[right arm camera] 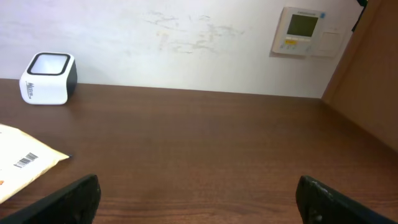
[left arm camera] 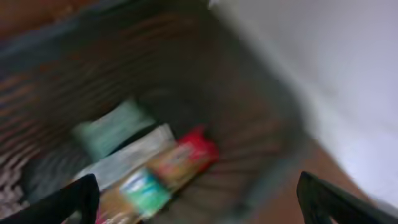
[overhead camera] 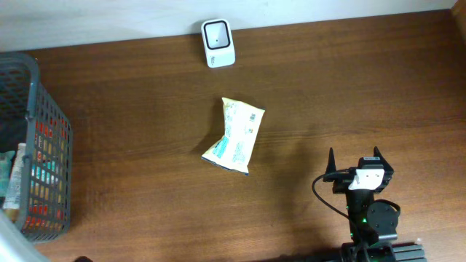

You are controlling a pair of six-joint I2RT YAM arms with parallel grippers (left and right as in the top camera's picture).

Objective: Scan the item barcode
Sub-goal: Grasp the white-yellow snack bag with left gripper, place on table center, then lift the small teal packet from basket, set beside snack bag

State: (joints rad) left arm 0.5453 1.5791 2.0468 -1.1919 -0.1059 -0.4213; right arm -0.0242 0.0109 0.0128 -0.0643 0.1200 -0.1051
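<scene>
Dark brown wooden desk [overhead camera: 145,80] carries a pale yellow snack packet [overhead camera: 237,135] lying flat at its middle, with a white boxy barcode scanner [overhead camera: 218,44] at the far edge. Right claw [overhead camera: 355,154], near right, gapes wide, empty. Left claw [left arm camera: 198,180] hangs spread wide over the grey mesh basket [overhead camera: 49,149], gripping nothing.

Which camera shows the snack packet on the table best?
Overhead: the whole snack packet lies in plain sight. The right wrist view catches only a corner with a barcode; the left wrist view shows just a blurred basket.
</scene>
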